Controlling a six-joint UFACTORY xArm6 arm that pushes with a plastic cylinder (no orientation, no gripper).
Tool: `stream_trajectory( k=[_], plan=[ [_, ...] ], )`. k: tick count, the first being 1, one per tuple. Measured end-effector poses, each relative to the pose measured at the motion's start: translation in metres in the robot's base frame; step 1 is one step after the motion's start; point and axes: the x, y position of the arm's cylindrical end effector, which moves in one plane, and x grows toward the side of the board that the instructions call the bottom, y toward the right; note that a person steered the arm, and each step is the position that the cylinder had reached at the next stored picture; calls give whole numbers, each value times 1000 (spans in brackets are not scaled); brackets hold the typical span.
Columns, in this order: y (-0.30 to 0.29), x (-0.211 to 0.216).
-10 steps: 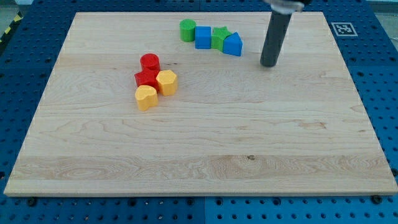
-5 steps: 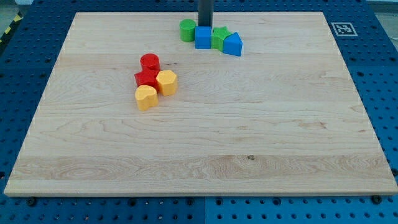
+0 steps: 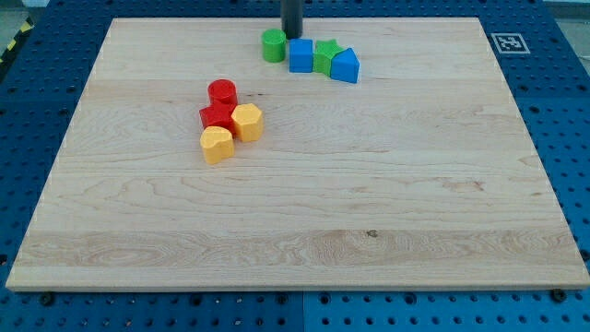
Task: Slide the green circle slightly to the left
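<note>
Surface (image 3: 304, 231): pale wooden board on a blue perforated bench; its near half carries nothing but grain.
Yellow blocks: one rounded, heart-like (image 3: 217, 144), nearest the view's bottom; one hexagonal (image 3: 247, 121) just beside it to the upper right, the two touching.
Red blocks: an irregular one (image 3: 217, 116) wedged against both yellow blocks; a red cylinder (image 3: 222, 92) touching it from behind.
Blue blocks: a blue square (image 3: 300, 55), and a blue house-shaped piece (image 3: 345, 65) at the row's right end.
Green star (image 3: 325, 54): between the two blue blocks, touching both.
Green circle (image 3: 274, 45): left end of the far row, just beside the blue square.
My tip (image 3: 291, 36): at the view's top, just behind the green circle's upper right edge and the blue square; contact cannot be told.
Fingers: none fitted; the arm ends in the plain rod, holding nothing.
</note>
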Motion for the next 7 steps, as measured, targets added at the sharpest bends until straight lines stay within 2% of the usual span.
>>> stream_trajectory(
  k=[1,3,4,5,7],
  plan=[
    [-2,13],
    [-65,13],
    [-75,13],
    [-73,13],
    [3,8]
  ],
)
